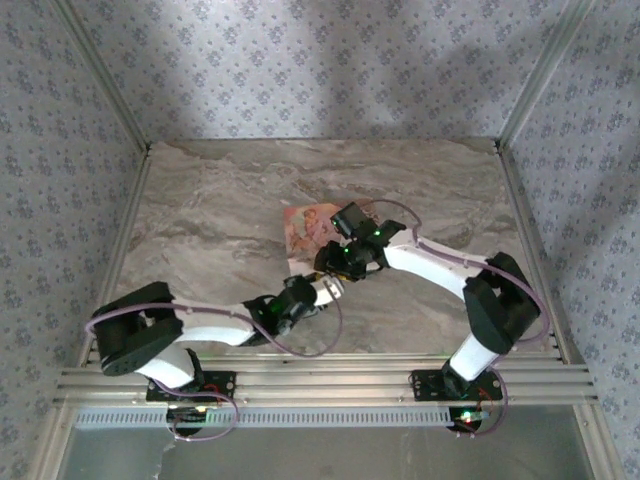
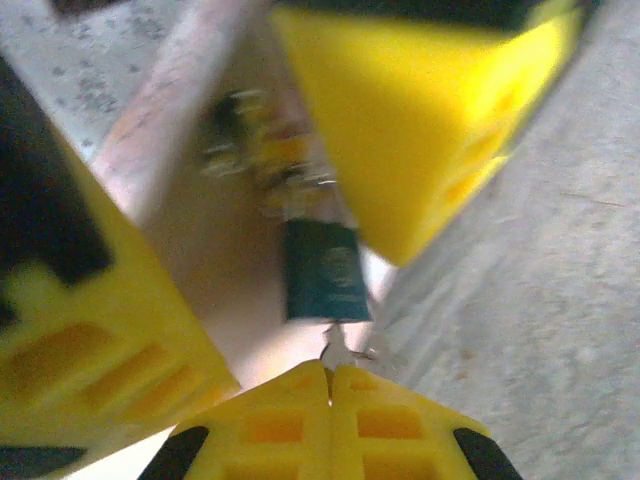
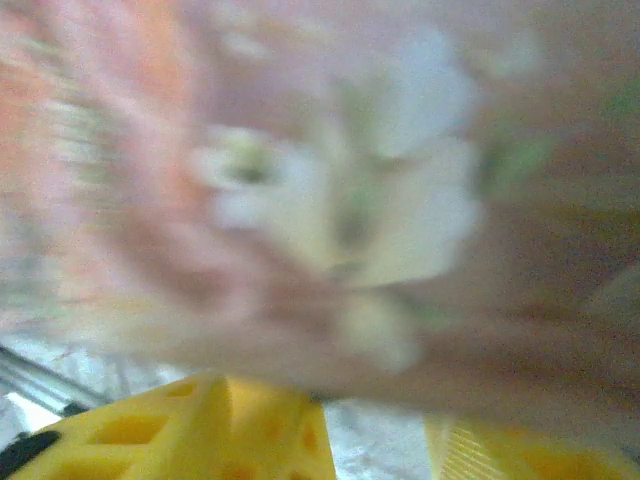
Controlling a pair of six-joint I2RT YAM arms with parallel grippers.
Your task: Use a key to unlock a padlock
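1. Left gripper (image 2: 330,372): tips pressed together, with no gap between the pads. A small metal bit, the key (image 2: 335,350), sticks out from between them, so it is clamped on the key.
2. Padlock (image 2: 322,270): blue body up in the air above the pink box (image 1: 305,228), just ahead of the left tips. The key tip is at the padlock's near end. I cannot tell whether it is inserted or only touching.
3. There is yellowish metal at the padlock's far end, too blurred to make out.
4. Right gripper (image 3: 375,440): pincer apart, with a clear gap between its two yellow fingers in its own wrist view. That view is otherwise a blurred close-up of the box print.
5. In the left wrist view, the right fingers (image 2: 430,130) sit on either side of the padlock, one upper right and one lower left. Neither clearly touches it.
6. Top view: both grippers meet over the near edge of the box, around mid-table (image 1: 220,210). The right one (image 1: 340,258) is over the box. The left one (image 1: 300,298) is just beside its near edge. The padlock is too small and too covered to pick out there.
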